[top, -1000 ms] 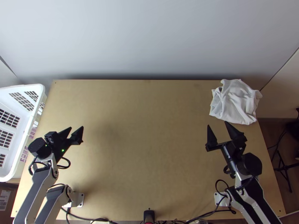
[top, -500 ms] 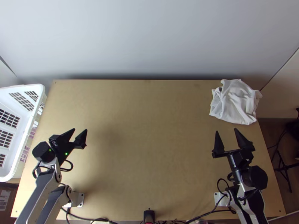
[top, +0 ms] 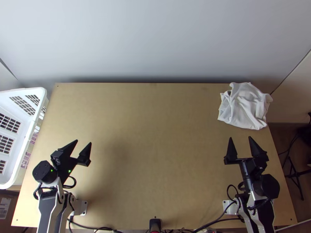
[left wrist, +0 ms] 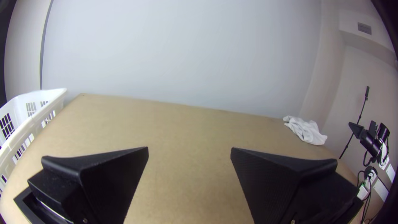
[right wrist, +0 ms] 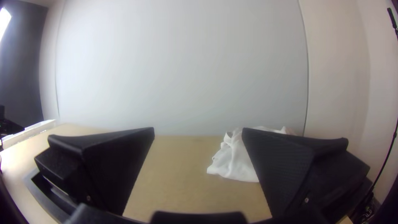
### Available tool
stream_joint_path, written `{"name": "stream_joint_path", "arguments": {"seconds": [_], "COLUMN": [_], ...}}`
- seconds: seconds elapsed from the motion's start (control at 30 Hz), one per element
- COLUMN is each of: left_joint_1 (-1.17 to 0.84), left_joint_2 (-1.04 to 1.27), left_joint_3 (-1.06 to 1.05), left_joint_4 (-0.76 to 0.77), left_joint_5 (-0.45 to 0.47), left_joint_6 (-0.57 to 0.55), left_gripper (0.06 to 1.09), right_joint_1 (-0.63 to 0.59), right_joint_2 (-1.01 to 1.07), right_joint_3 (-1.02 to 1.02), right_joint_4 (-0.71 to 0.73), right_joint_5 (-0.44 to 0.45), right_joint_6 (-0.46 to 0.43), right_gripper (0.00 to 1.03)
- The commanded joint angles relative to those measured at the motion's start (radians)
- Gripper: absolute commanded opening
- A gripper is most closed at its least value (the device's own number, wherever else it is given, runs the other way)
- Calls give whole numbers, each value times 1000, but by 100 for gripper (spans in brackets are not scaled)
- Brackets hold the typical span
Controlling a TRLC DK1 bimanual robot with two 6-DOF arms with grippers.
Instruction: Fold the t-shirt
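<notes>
A white cloth lies bunched at the table's far right corner; the left wrist view has the cloth far off, and in the right wrist view the cloth is partly behind a finger. My left gripper is open near the table's left side, far from the cloth; its own view shows the gripper with nothing between the fingers. My right gripper stands open on the near side of the cloth, apart from it; the right wrist view has this gripper wide open too.
A white plastic basket stands at the table's left edge, beyond the left gripper. Black cables run along the near edge of the wooden table. A grey-white wall rises behind the far edge.
Both grippers have drawn back toward the near edge, the right one also a little to the right and the left one slightly rightward. The cloth has stayed where it was.
</notes>
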Motion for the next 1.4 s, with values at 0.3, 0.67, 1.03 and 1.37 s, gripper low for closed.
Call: {"name": "stream_joint_path", "arguments": {"seconds": [0.3, 0.67, 1.03, 1.37], "left_joint_1": [10, 10, 16, 16], "left_joint_2": [-253, -304, -305, -305], "left_joint_3": [-8, -10, -4, -4], "left_joint_4": [-184, -233, -396, -396], "left_joint_5": [-2, -4, -4, -4], "left_joint_6": [30, 137, 637, 637], "left_gripper": [102, 104, 104, 104], "right_joint_1": [-144, -158, -223, -223], "right_joint_2": [-10, -5, -5, -5], "right_joint_3": [5, -1, -3, -3], "right_joint_4": [-79, -237, -240, -240], "right_joint_5": [-39, -39, -39, -37], "right_joint_6": [37, 61, 60, 60], "right_gripper": [98, 98, 98, 98]}}
